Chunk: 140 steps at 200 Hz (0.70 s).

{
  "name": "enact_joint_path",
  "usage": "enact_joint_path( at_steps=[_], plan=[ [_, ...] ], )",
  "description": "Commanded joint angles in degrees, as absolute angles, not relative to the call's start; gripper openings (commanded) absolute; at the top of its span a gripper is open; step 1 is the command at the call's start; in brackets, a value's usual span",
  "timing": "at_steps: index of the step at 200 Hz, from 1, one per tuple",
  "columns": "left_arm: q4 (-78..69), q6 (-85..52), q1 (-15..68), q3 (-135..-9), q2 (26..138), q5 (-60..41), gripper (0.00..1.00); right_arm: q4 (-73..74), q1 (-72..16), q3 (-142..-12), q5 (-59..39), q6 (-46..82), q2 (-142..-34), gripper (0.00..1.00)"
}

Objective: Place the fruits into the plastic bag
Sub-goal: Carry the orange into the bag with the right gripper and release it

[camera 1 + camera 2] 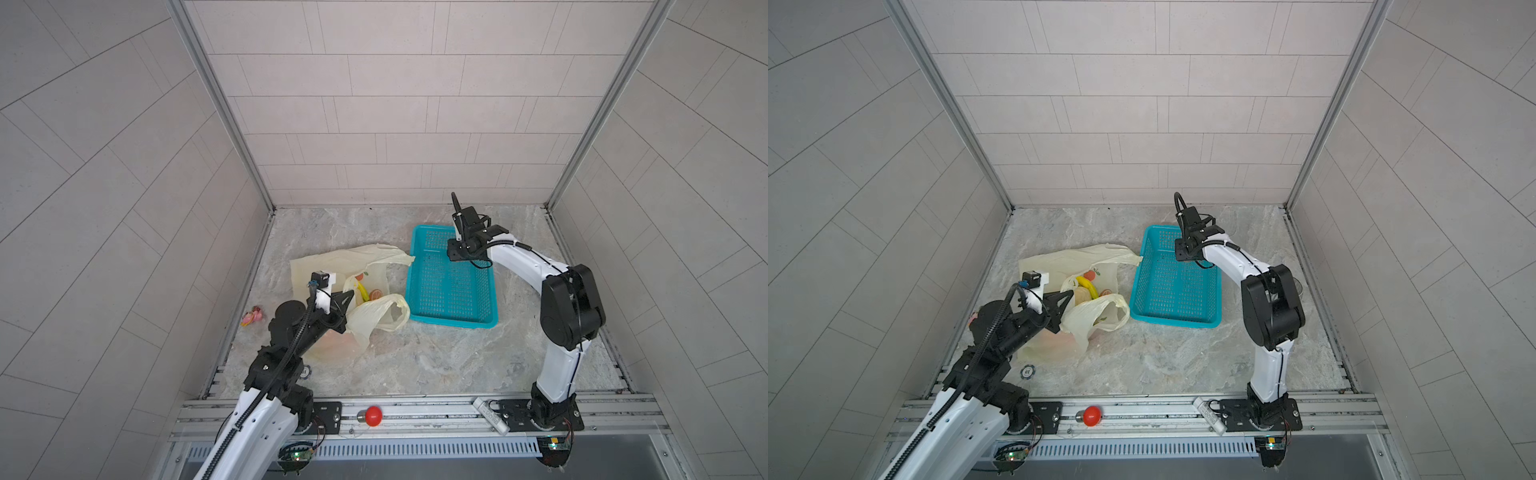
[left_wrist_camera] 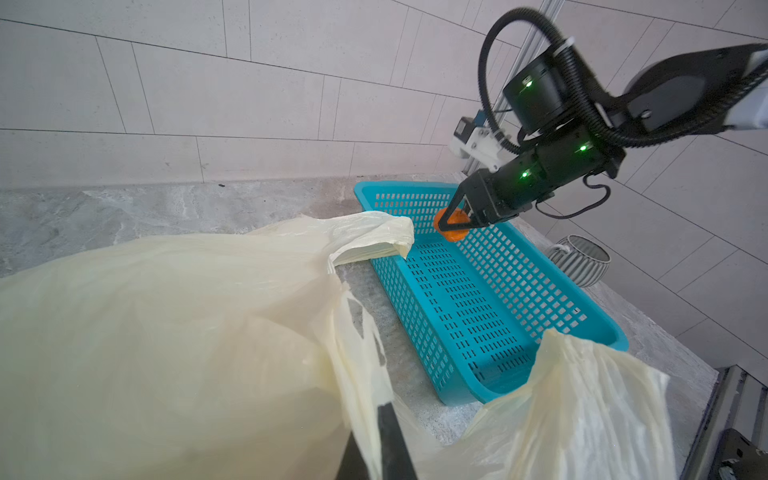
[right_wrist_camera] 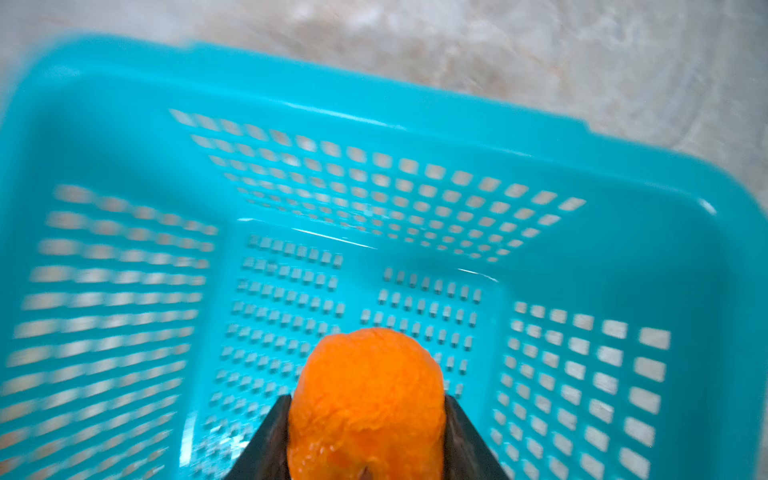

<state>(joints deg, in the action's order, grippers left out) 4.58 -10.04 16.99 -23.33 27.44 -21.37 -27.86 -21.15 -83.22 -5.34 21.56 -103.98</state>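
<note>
The cream plastic bag (image 1: 316,266) (image 1: 1059,262) lies crumpled left of the middle, its mouth held up. My left gripper (image 1: 345,300) (image 2: 374,419) is shut on the bag's rim, and film runs between its fingers (image 2: 395,440). Inside the mouth I see a yellow banana (image 1: 363,291) (image 1: 1088,286) and a beige round fruit (image 1: 1082,294). My right gripper (image 3: 368,401) (image 2: 453,224) is shut on an orange fruit (image 3: 368,374) (image 2: 455,237). It hangs over the far end of the teal basket (image 1: 451,320) (image 3: 374,95). In both top views the wrist hides this fruit.
The teal basket (image 1: 1173,322) (image 2: 598,324) stands right of the bag, with nothing lying in it. A small pink toy (image 1: 252,316) lies at the left wall. A red button (image 1: 372,415) sits on the front rail. A striped pot (image 2: 579,259) stands right of the basket.
</note>
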Motion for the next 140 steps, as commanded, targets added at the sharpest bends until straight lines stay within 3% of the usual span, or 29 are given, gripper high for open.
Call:
enact_joint_path(
  at_steps=[1, 43, 140],
  plan=[
    [4.2, -9.5, 16.8, -23.1, 27.1, -21.1, 0.0, -19.0, -23.6, -79.4, -23.4, 25.2, -100.8, 0.35],
    [4.2, -9.5, 16.8, -23.1, 27.2, -21.2, 0.0, -8.5, -31.3, -73.8, -39.6, 28.8, -99.9, 0.35],
    [4.3, -9.4, 16.8, -23.2, 27.2, -21.0, 0.0, -9.2, -46.2, -89.8, -43.6, 28.1, -115.9, 0.37]
  ],
)
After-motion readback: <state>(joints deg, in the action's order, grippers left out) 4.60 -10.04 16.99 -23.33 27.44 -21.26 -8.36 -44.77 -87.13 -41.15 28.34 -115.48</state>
